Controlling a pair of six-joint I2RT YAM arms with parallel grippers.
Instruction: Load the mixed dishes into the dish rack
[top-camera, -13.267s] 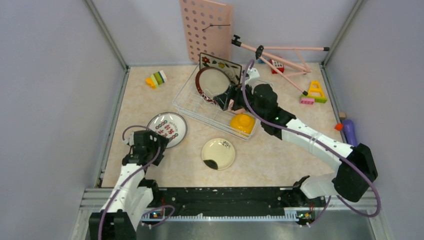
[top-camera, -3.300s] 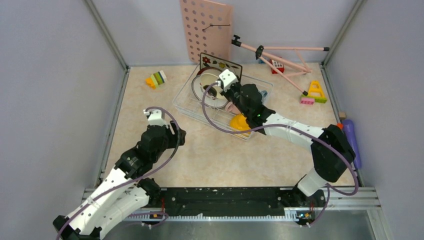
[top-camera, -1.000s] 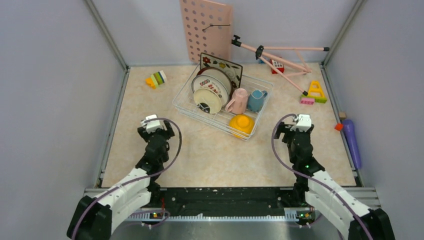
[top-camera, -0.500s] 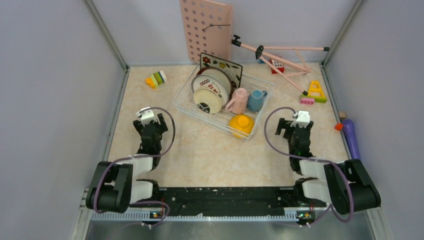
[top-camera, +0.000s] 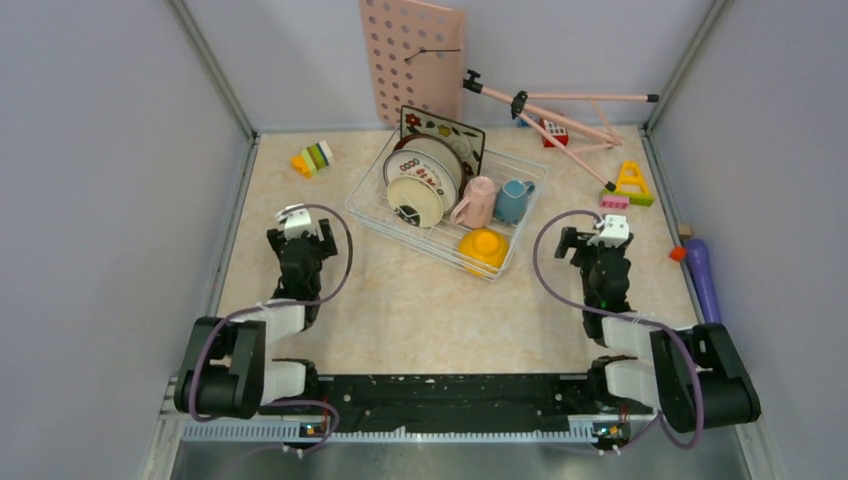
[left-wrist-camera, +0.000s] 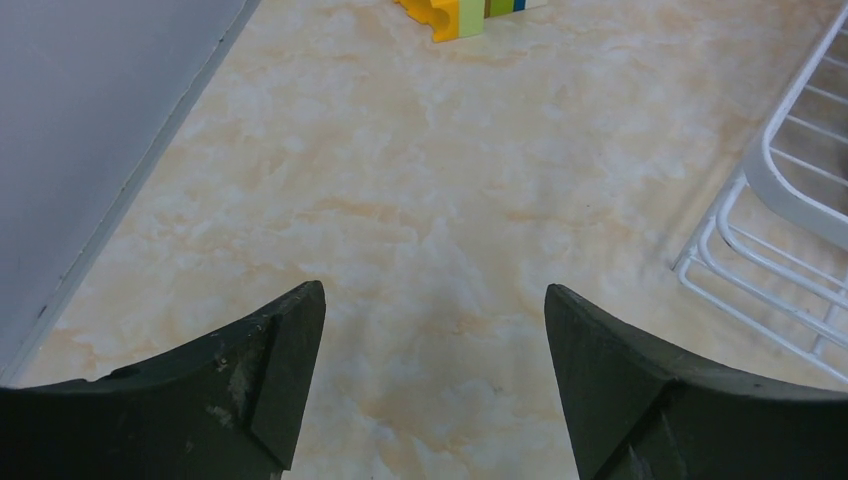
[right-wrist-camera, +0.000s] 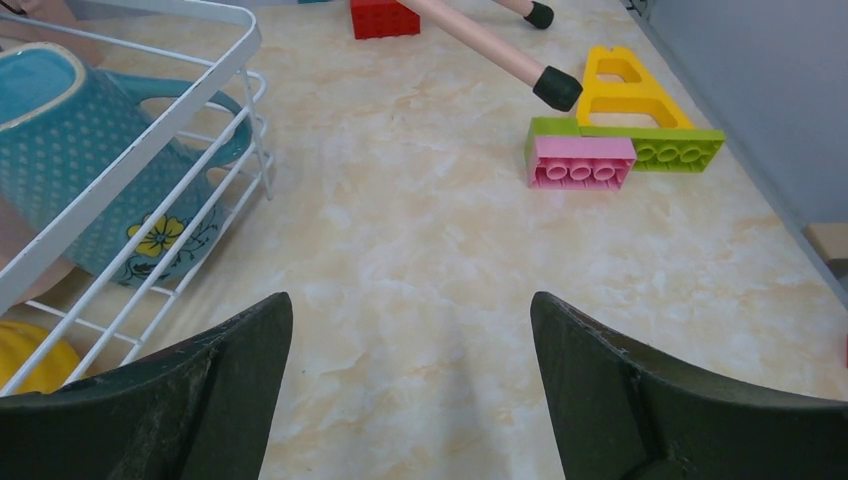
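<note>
Dishes (top-camera: 420, 195) fill the white wire rack (top-camera: 420, 240), which sits askew at the far middle of the table (top-camera: 420, 310), beyond the two arms. Four plates stand on edge at its left end. A round cream plate (top-camera: 412, 203) with a black blotch is in front, a white dotted plate (top-camera: 428, 160) is behind it, then a round red-rimmed one, and a dark-bordered square plate (top-camera: 441, 127) with flowers is at the back. To their right a pink cup (top-camera: 477, 202) and a blue cup (top-camera: 514, 200) sit side by side, and a glossy orange-yellow bowl (top-camera: 484, 246) rests dome-up in the near corner. The rack is thin coated wire with a raised rim; the table is smooth, beige and marbled.

The left claw (left-wrist-camera: 430, 300) and the right claw (right-wrist-camera: 410, 300) hang low over bare table on either side of the rack. Each is spread wide, with nothing between its dark, scuffed fingers.

Only the right wrist view shows the blue cup's small pale dots and yellow flower, just inside the wire wall. It also shows a studded pink brick (right-wrist-camera: 582, 162) by a yellow triangle (right-wrist-camera: 635, 95). The left wrist view shows a rack corner and a yellow block (left-wrist-camera: 455, 12). Only the top view takes in the pink pegboard (top-camera: 410, 55) at the back wall.
</note>
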